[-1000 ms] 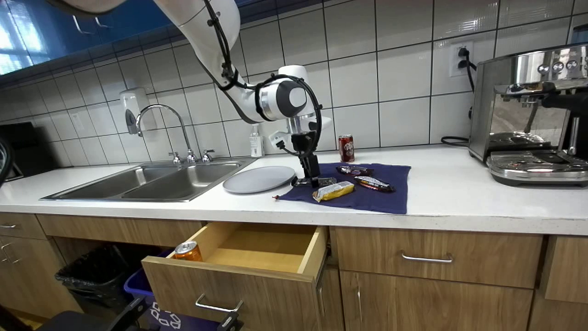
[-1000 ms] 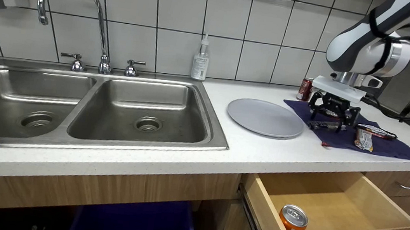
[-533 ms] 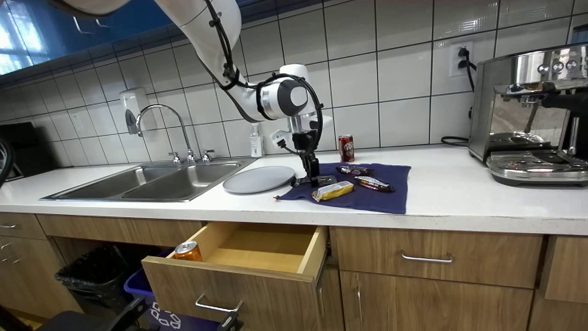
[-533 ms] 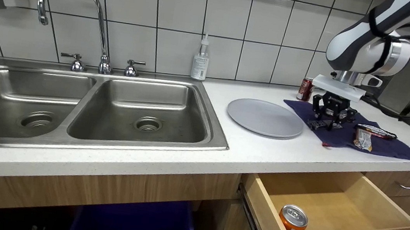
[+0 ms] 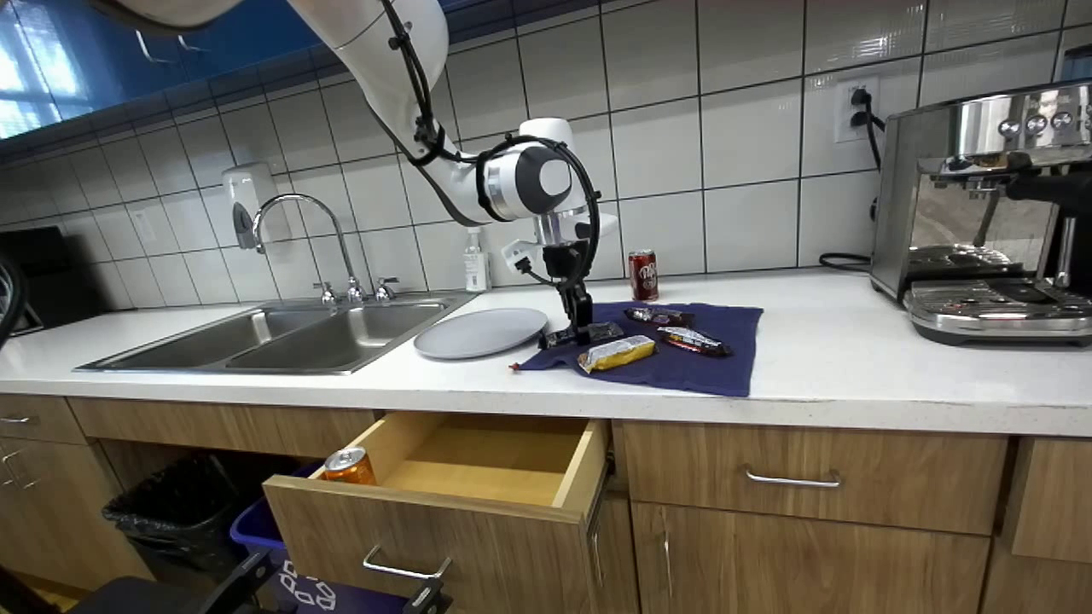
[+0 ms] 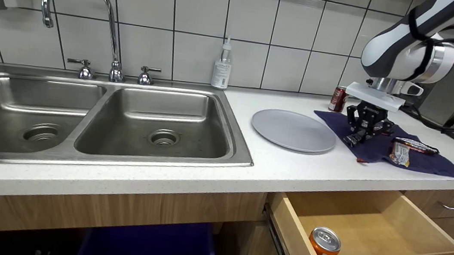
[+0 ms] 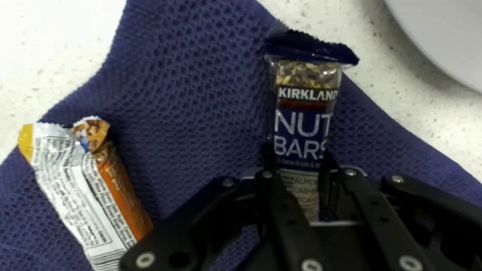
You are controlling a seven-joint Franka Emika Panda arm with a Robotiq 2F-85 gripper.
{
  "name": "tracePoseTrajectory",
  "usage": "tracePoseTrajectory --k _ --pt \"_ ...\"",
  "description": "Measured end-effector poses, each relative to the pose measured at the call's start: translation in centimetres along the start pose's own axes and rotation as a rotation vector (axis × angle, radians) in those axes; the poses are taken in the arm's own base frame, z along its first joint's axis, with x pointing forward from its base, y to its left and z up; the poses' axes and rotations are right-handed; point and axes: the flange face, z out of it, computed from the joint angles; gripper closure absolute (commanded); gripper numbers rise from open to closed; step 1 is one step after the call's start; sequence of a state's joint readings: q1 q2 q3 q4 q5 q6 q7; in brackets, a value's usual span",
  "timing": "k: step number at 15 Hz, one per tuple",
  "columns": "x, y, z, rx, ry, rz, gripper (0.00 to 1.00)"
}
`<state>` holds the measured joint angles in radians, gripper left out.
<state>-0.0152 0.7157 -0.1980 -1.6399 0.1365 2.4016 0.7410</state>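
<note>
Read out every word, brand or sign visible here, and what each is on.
"KIRKLAND": nut bar
"NUT BARS": nut bar
"ALMON", "CASHE", "ECAN": nut bar, words cut off
White arrow-like sign, partly hidden: purple bin
Too small or blurred: nut bar's finer print, red can, orange can, pump bottle, yellow-and-white wrapper, dark wrappers

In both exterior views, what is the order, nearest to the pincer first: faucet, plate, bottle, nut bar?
1. Nut bar, inside the pincer.
2. Plate, beside the cloth.
3. Bottle, by the tiled wall.
4. Faucet, back of the sink.
</note>
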Motion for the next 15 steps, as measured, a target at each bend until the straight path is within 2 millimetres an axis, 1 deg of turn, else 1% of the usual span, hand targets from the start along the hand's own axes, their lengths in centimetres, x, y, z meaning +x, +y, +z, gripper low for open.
tracePoseTrajectory --k 4,8,11,15 --pt "0.0 0.0 -0.4 0.004 0.002 0.001 0.93" --pt "0.0 0.2 -1.3 0.012 0.005 0.003 0.93" --pt "-0.3 0.6 -2.1 0.016 0.003 0.005 0.93" --pt "-1.0 1.8 -3.1 0.014 -0.008 0.003 0.93"
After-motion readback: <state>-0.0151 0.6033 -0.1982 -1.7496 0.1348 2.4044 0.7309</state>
